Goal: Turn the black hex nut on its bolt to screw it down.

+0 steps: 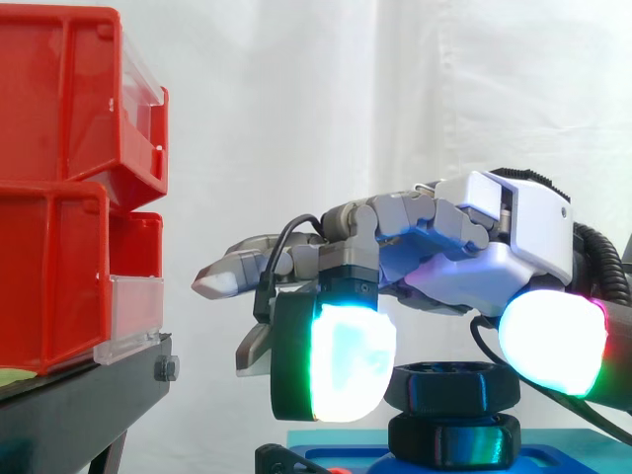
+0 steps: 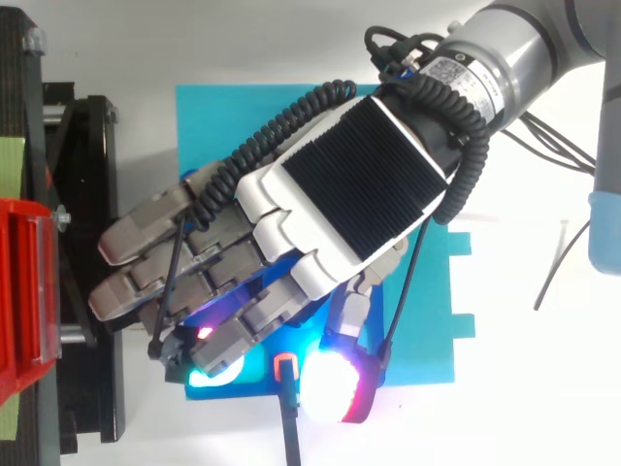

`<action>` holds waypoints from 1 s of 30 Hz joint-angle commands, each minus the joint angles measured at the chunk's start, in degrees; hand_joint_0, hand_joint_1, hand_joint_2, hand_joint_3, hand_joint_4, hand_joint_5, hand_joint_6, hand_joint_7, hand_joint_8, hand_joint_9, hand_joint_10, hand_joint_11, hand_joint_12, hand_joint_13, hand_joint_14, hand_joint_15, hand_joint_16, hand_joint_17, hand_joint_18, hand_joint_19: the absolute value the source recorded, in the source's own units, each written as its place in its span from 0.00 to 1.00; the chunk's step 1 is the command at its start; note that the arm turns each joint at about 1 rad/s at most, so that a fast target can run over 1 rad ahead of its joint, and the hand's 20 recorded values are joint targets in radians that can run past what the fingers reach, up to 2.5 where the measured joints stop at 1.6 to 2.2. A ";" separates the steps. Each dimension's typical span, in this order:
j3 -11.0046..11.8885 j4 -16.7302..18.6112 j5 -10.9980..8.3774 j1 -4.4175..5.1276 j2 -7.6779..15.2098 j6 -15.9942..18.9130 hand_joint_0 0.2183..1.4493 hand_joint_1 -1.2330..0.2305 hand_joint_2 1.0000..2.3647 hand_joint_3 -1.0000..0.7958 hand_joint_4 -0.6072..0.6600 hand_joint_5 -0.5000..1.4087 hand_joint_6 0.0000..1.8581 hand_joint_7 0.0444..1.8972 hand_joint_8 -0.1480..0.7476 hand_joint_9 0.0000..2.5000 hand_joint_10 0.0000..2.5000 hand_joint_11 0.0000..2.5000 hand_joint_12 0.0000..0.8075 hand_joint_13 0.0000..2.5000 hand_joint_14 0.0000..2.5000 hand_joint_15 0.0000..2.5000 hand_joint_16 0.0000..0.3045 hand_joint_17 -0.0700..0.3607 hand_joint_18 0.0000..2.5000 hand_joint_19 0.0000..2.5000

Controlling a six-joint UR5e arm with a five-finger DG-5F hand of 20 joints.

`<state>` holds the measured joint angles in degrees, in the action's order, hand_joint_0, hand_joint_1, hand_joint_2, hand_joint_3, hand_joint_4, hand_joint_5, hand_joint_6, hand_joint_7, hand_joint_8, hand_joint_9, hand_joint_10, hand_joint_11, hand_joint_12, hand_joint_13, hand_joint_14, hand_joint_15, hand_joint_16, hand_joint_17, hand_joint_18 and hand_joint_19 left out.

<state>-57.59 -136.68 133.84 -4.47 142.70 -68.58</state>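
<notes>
Hand (image 1: 474, 237) sits low over the black hex nut (image 1: 452, 387), right of centre on the blue base (image 1: 563, 456). Can't tell whether it grips the nut or only surrounds it. My read: to turn well, it needs even contact on opposite flats and a twist straight about the bolt axis, no sideways push. Red bins (image 1: 54, 109) are stacked at left on the black stand (image 1: 79, 395), contents hidden.
</notes>
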 commanded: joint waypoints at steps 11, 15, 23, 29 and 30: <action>0.03 -0.34 0.63 -0.62 0.03 -0.42 0.19 0.58 0.00 0.28 0.57 0.19 0.29 0.63 0.38 0.28 0.00 0.14 0.12 0.15 0.00 0.06 0.04 0.23 0.00 0.15; -0.06 -0.16 0.81 -0.80 0.03 -0.59 0.19 0.58 0.00 0.28 0.57 0.19 0.30 0.62 0.39 0.27 0.00 0.14 0.12 0.15 0.00 0.06 0.04 0.23 0.00 0.15; -0.15 1.16 1.16 -1.50 0.12 -0.50 0.19 0.58 0.00 0.28 0.57 0.19 0.30 0.61 0.38 0.28 0.00 0.14 0.12 0.15 0.00 0.06 0.04 0.22 0.00 0.15; -0.24 2.48 2.57 -2.21 0.12 -0.50 0.19 0.58 0.00 0.28 0.58 0.19 0.30 0.60 0.39 0.28 0.00 0.14 0.12 0.15 0.00 0.07 0.04 0.23 0.00 0.15; -0.33 2.48 2.65 -2.38 0.12 -0.50 0.19 0.58 0.00 0.28 0.58 0.19 0.30 0.60 0.39 0.28 0.00 0.14 0.12 0.15 0.00 0.07 0.04 0.23 0.00 0.15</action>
<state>-57.83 -134.49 136.03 -6.48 142.81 -69.11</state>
